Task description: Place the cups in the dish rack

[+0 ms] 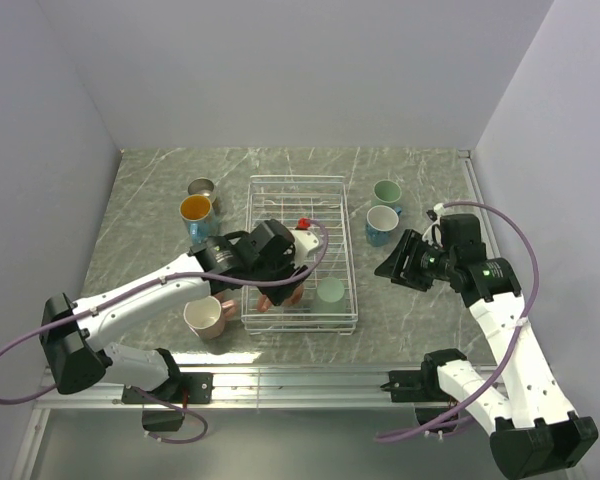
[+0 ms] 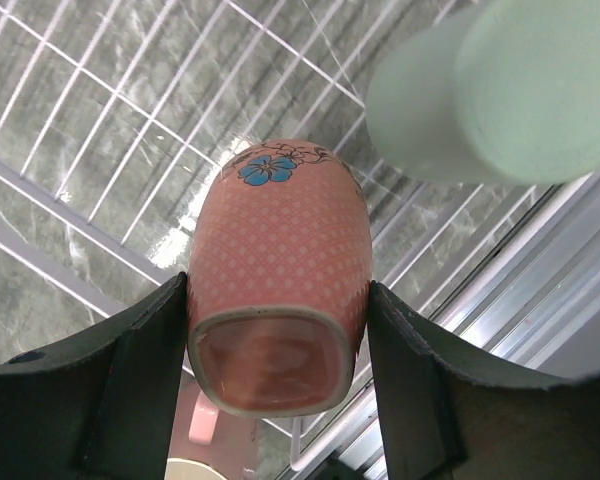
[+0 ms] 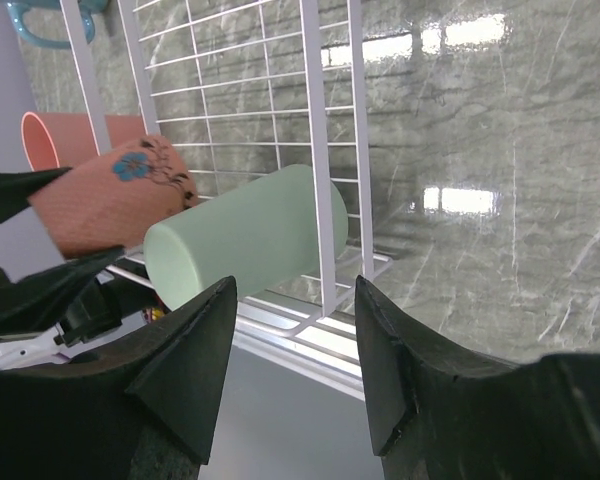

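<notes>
Salmon pink mug clamped in my left gripper, over the near end of the dish rack, just beside a mint cup already inside. I'd lower it onto bare wires, clear of that cup, before letting go. Right gripper hangs spread and empty outside the rack.

Glossy marble-look table, white wire dish rack, matt mint cup

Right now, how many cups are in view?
7. Left of the rack: grey cup, orange-inside cup, cream cup. Right of it: mint cup, teal cup. Inside: an upside-down mint cup; beside it, a pink cup in the left gripper. The left arm may hide others.
</notes>
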`<action>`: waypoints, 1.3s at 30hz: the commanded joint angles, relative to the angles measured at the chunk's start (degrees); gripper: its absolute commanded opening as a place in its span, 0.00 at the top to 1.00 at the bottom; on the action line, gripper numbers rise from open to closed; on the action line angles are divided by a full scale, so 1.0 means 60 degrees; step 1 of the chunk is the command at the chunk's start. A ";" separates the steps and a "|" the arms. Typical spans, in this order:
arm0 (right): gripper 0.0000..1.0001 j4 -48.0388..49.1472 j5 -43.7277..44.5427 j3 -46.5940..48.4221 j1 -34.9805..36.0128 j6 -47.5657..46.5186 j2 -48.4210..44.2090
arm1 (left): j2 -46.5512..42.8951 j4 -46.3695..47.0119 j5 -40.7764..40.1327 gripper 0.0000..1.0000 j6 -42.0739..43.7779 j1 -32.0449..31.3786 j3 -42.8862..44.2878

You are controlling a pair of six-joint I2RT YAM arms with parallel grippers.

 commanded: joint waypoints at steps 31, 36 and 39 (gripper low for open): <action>0.43 0.0321 -0.0023 -0.0591 -0.0034 0.0231 -0.0269 | 0.1189 -0.0312 0.0939 0.45 0.0823 -0.1124 0.0546; 0.43 0.0395 -0.0023 -0.0606 -0.0048 0.0187 -0.0196 | 0.1247 -0.0561 0.1129 0.26 0.0779 -0.1124 0.0824; 0.43 0.0410 -0.0009 -0.0547 -0.0034 0.0129 -0.0094 | 0.1291 -0.0649 0.1276 0.19 0.0779 -0.1167 0.0956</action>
